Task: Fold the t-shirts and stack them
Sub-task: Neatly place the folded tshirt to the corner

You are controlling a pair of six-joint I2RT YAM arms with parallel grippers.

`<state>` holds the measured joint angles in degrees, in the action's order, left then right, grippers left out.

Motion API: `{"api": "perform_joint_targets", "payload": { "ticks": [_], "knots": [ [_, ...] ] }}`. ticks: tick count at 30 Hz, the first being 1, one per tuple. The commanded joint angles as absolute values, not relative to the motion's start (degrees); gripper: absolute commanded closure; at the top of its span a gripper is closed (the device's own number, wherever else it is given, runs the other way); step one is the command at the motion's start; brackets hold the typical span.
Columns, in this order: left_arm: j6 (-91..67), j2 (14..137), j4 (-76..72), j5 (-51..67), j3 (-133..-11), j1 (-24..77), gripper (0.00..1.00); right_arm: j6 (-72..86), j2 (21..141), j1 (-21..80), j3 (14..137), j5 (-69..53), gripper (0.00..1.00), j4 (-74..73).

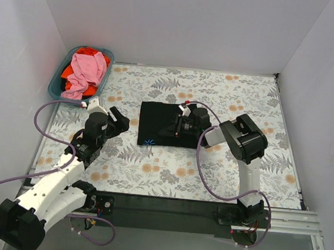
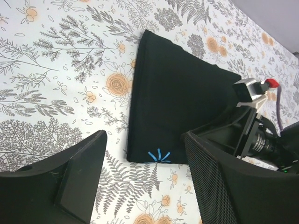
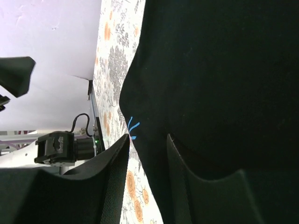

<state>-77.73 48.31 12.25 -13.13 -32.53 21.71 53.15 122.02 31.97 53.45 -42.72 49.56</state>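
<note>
A folded black t-shirt (image 1: 158,121) lies flat at the centre of the floral-print table (image 1: 240,167), its tiny blue mark (image 1: 149,141) at the lower-left corner in the overhead view. The right gripper (image 1: 180,126) sits over the shirt's right-hand part, reaching in from the right of the frame. Its wrist camera shows the fingers (image 3: 110,186) drawn near each other with a narrow gap over the cloth's edge; whether they pinch the fabric cannot be told. The left gripper (image 1: 119,120) hangs just off the shirt's left edge, apart from it, fingers spread wide and holding nothing. The shirt's left and lower edges lie ahead of it in its wrist view.

The right arm is the nearer, with the cloth directly beneath it. The shirt seems to run slightly longer left to right, though the gripper hides its right end.

Count: one black tee on the table. One pink t-shirt (image 1: 89,69) and orange-red cloth (image 1: 86,51), apparently one tee, are heaped in the single teal basket (image 1: 56,85) at upper left, close to the left gripper, well away from the right one.
</note>
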Motion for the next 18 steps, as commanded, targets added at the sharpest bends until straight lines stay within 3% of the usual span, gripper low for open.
{"api": "perform_joint_targets", "payload": {
  "ticks": [1,7,13,18],
  "knots": [
    [-75.06,47.81,12.83,-13.54,-31.73,21.53,0.33,53.88,123.4,31.73,52.74,-39.46,0.54,52.47],
    [-71.9,51.24,11.43,-8.8,-33.05,21.97,0.3,47.49,111.91,30.24,52.29,-38.59,0.5,46.16],
    [-66.9,56.76,9.32,-5.19,-36.38,27.76,0.3,36.23,95.29,22.86,49.22,-31.23,0.42,24.73],
    [-56.44,66.87,9.32,-10.01,-44.54,40.5,0.33,26.03,83.69,14.44,47.2,-22.34,0.28,0.42]
  ]
}}
